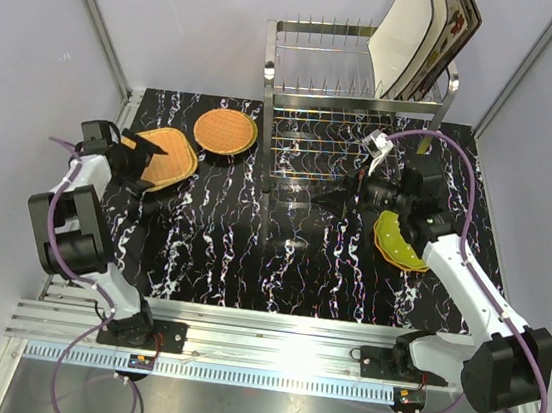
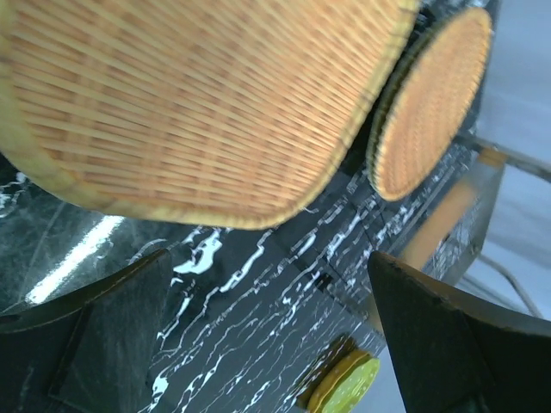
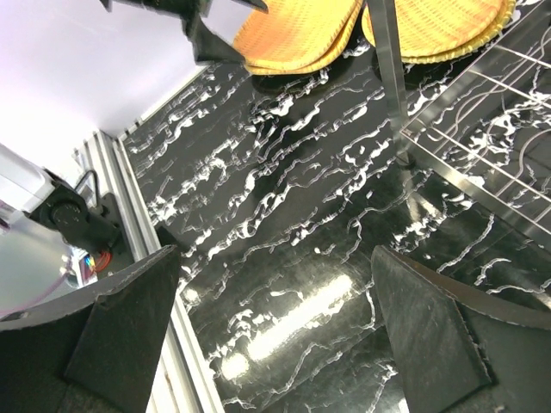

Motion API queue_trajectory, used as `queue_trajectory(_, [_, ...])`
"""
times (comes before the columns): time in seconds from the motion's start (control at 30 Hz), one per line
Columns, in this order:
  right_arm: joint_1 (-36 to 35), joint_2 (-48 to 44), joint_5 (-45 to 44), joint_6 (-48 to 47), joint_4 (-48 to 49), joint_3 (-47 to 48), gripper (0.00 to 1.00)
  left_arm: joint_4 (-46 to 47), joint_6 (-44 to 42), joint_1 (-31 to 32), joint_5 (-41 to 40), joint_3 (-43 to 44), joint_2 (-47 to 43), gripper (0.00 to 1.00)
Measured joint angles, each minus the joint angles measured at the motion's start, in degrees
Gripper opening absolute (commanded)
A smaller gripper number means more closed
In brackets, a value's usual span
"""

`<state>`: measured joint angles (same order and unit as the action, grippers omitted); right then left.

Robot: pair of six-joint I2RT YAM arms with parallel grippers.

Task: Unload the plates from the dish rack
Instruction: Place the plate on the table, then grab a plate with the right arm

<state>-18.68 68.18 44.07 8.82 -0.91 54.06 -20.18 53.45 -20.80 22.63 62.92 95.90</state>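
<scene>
Frame left: my left hand (image 1: pixel 139 157) released, empty, at edge of squarish woven plate (image 1: pixel 172 153); round woven plate (image 1: pixel 226 132) just right. Centre: dish rack (image 1: pixel 299 99). Upper right: plates (image 1: pixel 417 43) on edge atop rack, above my right hand (image 1: pixel 343 197), released, nearer; rack frame between. Lime-green plate (image 1: pixel 397 244) under that arm
</scene>
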Motion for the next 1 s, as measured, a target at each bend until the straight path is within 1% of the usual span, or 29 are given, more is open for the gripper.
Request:
queue_trajectory(0.13, [0.0, 0.2, 0.0, -4.5, -4.7, 2.9, 1.0, 0.0, -3.1, 0.0, 1.6, -0.2, -3.9, 0.99])
queue_trajectory(0.23, [0.0, 0.6, 0.1, -9.0, -9.5, 6.8, 1.0, -0.3, -6.8, -0.1, 2.0, -0.7, -8.0, 0.99])
queue_trajectory(0.37, [0.0, 1.3, 0.0, -14.2, -15.3, 12.5, 1.0, -0.3, -12.5, -0.2, 3.2, -2.8, -15.1, 0.99])
queue_trajectory(0.57, [0.0, 3.2, -1.5, -19.2, -24.5, 22.0, 1.0, -0.3, -20.6, -0.2, 5.7, -6.4, -25.2, 0.99])
queue_trajectory(0.8, [0.0, 5.7, -3.2, -21.7, -32.8, 33.3, 1.0, 0.5, -26.8, -0.2, 5.9, -12.1, -37.0, 0.99])
queue_trajectory(1.0, [0.0, 6.8, -5.6, -19.2, -34.5, 38.3, 1.0, 0.6, -28.4, -0.2, 5.1, -14.5, -43.8, 0.99])
